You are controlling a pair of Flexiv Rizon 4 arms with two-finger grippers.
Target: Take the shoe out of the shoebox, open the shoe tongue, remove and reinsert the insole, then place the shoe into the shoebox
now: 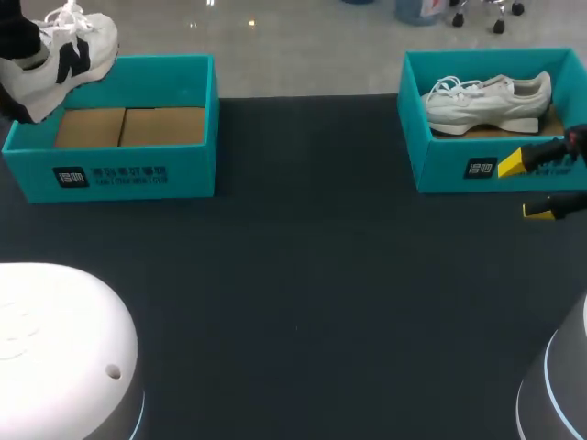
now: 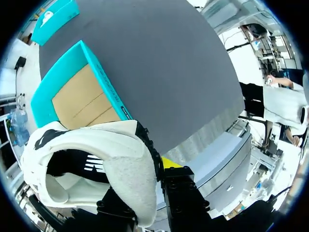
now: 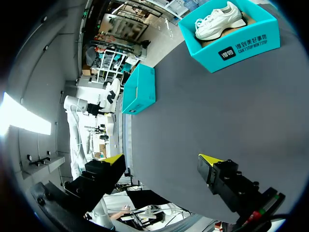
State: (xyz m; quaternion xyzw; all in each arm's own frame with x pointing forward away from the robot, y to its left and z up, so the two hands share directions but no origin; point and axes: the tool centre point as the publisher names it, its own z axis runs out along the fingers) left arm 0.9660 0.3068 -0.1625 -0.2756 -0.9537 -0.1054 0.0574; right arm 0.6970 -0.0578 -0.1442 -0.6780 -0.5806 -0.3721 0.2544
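The left arm (image 1: 13, 44) is raised at the far left corner of the desk (image 1: 303, 275). Its left jaws hold a white sneaker with a black logo (image 1: 64, 50) in the air above the far left corner of the left shoebox (image 1: 138, 179). The right arm (image 1: 570, 145) hangs low in front of the right shoebox (image 1: 449, 170). Its right jaws are spread wide with nothing between them. A second white shoe (image 1: 486, 101) sits upright in that box.

The left wrist view shows the grip that the head view hides. The sneaker (image 2: 96, 159) is clamped at its heel collar, one yellow fingertip (image 2: 169, 162) is pressed to its outside, and the other is covered by the shoe. Beneath it lies the left shoebox (image 2: 99, 77) with its bare cardboard floor. The right wrist view shows both yellow fingertips (image 3: 113, 158) far apart over bare desk, with the right shoebox (image 3: 241, 48) well ahead.
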